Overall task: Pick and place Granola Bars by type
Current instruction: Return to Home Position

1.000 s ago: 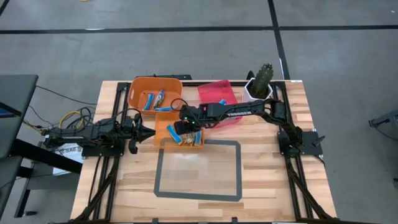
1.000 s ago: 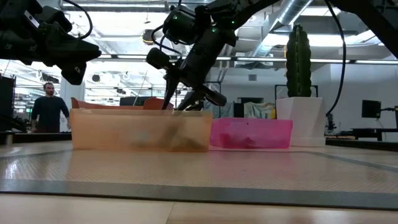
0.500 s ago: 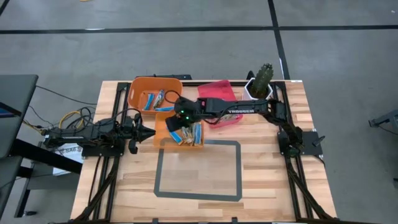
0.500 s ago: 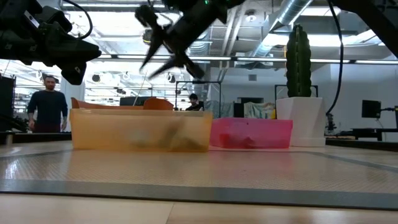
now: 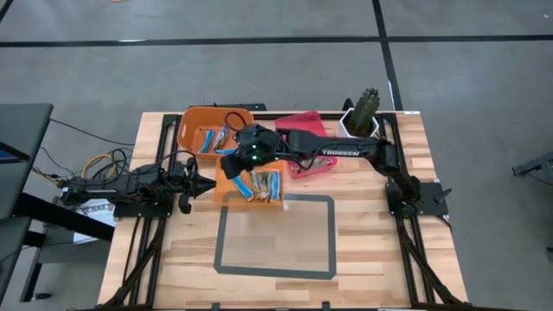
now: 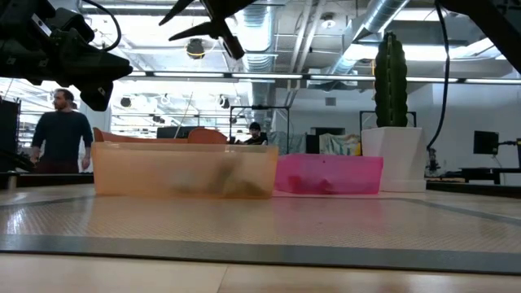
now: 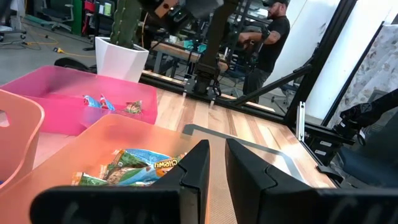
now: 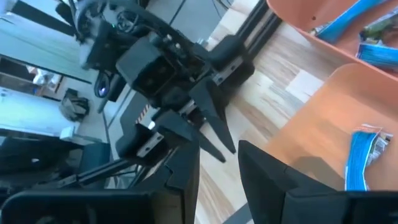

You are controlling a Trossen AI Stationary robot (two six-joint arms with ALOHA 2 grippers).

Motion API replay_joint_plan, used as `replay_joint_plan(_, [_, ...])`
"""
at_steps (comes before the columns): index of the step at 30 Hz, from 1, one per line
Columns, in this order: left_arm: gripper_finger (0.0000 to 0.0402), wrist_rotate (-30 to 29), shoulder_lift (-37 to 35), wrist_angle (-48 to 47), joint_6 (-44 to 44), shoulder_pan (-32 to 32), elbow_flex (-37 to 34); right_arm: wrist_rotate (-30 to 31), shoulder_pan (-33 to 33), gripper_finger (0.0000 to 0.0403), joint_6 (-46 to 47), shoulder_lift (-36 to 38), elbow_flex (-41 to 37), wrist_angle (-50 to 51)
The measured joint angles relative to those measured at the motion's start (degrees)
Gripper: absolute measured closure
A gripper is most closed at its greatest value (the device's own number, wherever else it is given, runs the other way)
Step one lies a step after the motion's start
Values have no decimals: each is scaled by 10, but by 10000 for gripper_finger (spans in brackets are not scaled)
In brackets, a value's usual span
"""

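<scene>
Several granola bars (image 5: 259,184), blue and multicoloured, lie flat in the small orange tray (image 5: 223,192). More bars (image 5: 212,138) lie in the larger orange bin (image 5: 194,121) behind it, and a few (image 7: 99,102) lie in the pink bin (image 5: 302,130). My right gripper (image 5: 229,164) hangs open and empty high above the tray's left far corner, at the top of the low view (image 6: 203,24). My left gripper (image 5: 188,184) waits level just left of the tray, with a narrow gap between its fingers (image 7: 216,152).
A white pot with a cactus (image 5: 363,117) stands at the far right of the table, beside the pink bin. A grey tape rectangle (image 5: 276,233) marks the bare near half of the table. A person (image 6: 61,130) walks in the room beyond.
My right gripper has risen out of the small orange tray, fingers spread the whole time. It has moved up and toward the table's left and far side. It now hangs well above the bins. The bars stay in the tray. The left arm has kept still.
</scene>
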State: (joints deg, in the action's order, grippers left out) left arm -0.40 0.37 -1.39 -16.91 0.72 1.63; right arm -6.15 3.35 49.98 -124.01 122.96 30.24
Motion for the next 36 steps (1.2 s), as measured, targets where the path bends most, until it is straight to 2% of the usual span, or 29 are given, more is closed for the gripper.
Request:
replay_joint_plan(8, [358, 0, 0, 0, 0, 0, 0, 1, -20, 301, -38, 0, 0, 2])
replay_joint_plan(26, [358, 0, 0, 0, 0, 0, 0, -4, -94, 301, -202, 14, -25, 41])
replay_joint_plan(36, [358, 0, 0, 0, 0, 0, 0, 6, -119, 301, -237, 34, -24, 34])
